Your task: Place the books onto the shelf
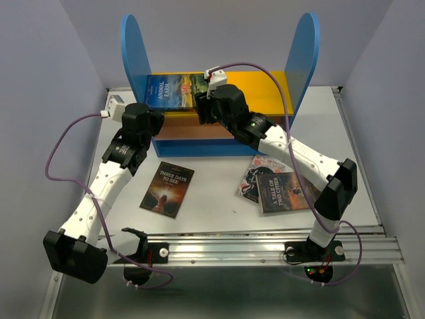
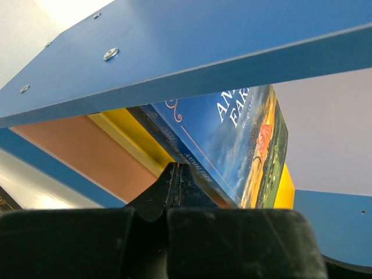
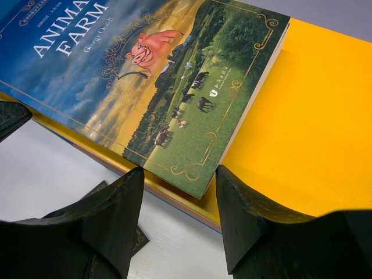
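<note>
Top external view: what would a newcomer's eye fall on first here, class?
The shelf, with its tall round-topped blue panels, stands at the table's far side. An Animal Farm book lies flat on its yellow top board. Other books lie loose on the table in front.

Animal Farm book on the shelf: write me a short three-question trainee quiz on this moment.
1. True or false: the Animal Farm book stands upright on the bottom board of the shelf.
2. Which title lies on the table in front of the left arm?
3. The left gripper is: A wide open; B shut, holding nothing; C shut on a book.
Key: 1 false, it lies flat on the yellow top board. 2 Three Days to See. 3 B.
</note>
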{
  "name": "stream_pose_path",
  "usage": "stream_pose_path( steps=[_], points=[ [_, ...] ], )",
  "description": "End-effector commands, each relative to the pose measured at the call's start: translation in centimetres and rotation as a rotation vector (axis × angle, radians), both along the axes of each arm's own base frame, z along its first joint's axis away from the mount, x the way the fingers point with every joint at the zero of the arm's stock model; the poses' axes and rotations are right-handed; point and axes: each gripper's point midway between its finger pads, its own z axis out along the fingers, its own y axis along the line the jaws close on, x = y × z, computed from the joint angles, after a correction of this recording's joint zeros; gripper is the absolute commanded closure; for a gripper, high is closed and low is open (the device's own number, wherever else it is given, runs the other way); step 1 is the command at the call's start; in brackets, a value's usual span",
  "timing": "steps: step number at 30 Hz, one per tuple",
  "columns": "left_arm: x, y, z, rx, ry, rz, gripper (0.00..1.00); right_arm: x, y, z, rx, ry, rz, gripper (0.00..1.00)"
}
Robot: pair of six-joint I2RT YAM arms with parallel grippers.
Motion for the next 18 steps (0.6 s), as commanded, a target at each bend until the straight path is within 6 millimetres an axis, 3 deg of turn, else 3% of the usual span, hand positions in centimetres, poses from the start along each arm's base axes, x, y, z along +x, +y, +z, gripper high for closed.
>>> stream_pose_path(
  steps=[1,18],
  points=[
    [0.41,0.38,3.85,-0.005,-0.099,0.004,1.0,-0.18,1.97,3.99,0.105,-0.08,0.069,0.43],
    [0.69,0.29,4.03,-0.011,-0.101,-0.013,1.0,-0.49,1.94,4.16,0.107,-0.081,0.081,0.47]
  ],
)
